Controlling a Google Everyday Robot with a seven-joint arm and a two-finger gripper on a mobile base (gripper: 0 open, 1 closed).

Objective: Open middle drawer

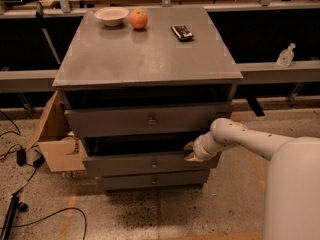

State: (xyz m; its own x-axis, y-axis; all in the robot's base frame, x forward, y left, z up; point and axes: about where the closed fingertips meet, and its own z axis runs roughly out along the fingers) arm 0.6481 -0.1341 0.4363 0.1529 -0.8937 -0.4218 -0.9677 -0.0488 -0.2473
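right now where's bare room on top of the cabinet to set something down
The whole front half of the cabinet top is bare, from the front edge back to the bowl, orange and black object. The back strip is crowded by those three. The tool sits at the right end of the middle drawer, below the top.

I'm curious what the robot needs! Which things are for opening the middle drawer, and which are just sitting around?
For the job: middle drawer; gripper, at that drawer's upper right edge.
Just lying about: bowl, orange, small black object, cardboard box, bottle.
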